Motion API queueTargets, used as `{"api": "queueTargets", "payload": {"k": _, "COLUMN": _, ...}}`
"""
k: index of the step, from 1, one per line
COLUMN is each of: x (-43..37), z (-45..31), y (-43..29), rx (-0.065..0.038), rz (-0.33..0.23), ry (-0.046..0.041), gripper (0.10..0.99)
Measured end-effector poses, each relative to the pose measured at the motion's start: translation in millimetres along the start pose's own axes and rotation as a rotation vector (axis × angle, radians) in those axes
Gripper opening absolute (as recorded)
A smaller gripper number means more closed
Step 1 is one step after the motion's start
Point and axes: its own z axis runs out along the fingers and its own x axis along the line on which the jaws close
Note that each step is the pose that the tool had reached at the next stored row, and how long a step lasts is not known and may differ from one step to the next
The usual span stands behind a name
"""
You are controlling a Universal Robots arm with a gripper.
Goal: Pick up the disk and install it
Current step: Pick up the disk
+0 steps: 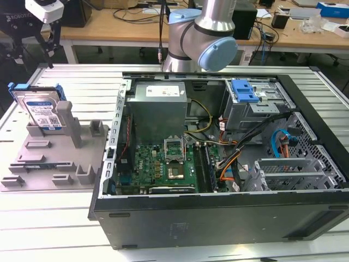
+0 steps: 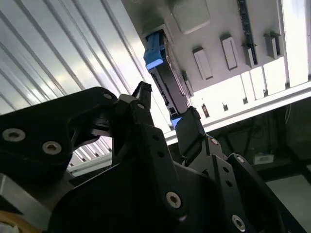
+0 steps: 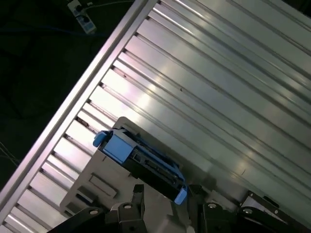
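Observation:
The disk [image 1: 41,111] stands on edge in a slot of the grey fixture [image 1: 54,161] at the exterior view's left. It is silver with a white-and-blue label and a blue carrier frame. My gripper [image 1: 48,46] hangs above it, apart from it, near the table's back corner. In both wrist views the disk [image 2: 163,73] [image 3: 142,159] appears edge-on past the black fingertips [image 2: 188,121] [image 3: 138,191]. The gripper [image 2: 165,107] [image 3: 166,194] is open and holds nothing.
An open computer case [image 1: 218,218] lies on the ribbed metal table [image 1: 49,229] at the exterior view's right, with a motherboard [image 1: 163,164], a grey power-supply box [image 1: 158,103] and a drive bay with a blue latch [image 1: 244,91]. The arm's base [image 1: 199,38] stands behind the case.

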Motion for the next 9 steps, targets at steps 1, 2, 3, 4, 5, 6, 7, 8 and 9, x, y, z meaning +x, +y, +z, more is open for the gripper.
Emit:
{"api": "queueTargets", "payload": {"k": 1, "x": 0.0, "z": 0.0, "y": 0.0, "rx": 0.000, "rz": -0.018, "ry": 0.0009, "gripper": 0.482}}
{"api": "queueTargets", "payload": {"k": 2, "x": 0.0, "z": 0.0, "y": 0.0, "rx": 0.001, "rz": -0.037, "ry": 0.0020, "gripper": 0.482}}
{"api": "queueTargets", "payload": {"k": 3, "x": 0.0, "z": 0.1, "y": 0.0, "rx": 0.001, "rz": -0.063, "ry": 0.0033, "gripper": 0.482}}
{"api": "queueTargets", "payload": {"k": 4, "x": 0.0, "z": 0.1, "y": 0.0, "rx": 0.001, "rz": -0.083, "ry": 0.0044, "gripper": 0.482}}
{"api": "queueTargets", "payload": {"k": 5, "x": 0.0, "z": 0.2, "y": 0.0, "rx": 0.002, "rz": -0.105, "ry": 0.0055, "gripper": 0.482}}
{"api": "queueTargets", "payload": {"k": 6, "x": 0.0, "z": 0.3, "y": 0.0, "rx": 0.002, "rz": -0.123, "ry": 0.0064, "gripper": 0.482}}
{"api": "queueTargets", "payload": {"k": 7, "x": 0.0, "z": 0.4, "y": 0.0, "rx": 0.003, "rz": -0.149, "ry": 0.0077, "gripper": 0.482}}
{"api": "queueTargets", "payload": {"k": 8, "x": 0.0, "z": 0.5, "y": 0.0, "rx": 0.003, "rz": -0.166, "ry": 0.0086, "gripper": 0.482}}
{"api": "queueTargets", "payload": {"k": 9, "x": 0.0, "z": 0.6, "y": 0.0, "rx": 0.004, "rz": -0.200, "ry": 0.0104, "gripper": 0.482}}
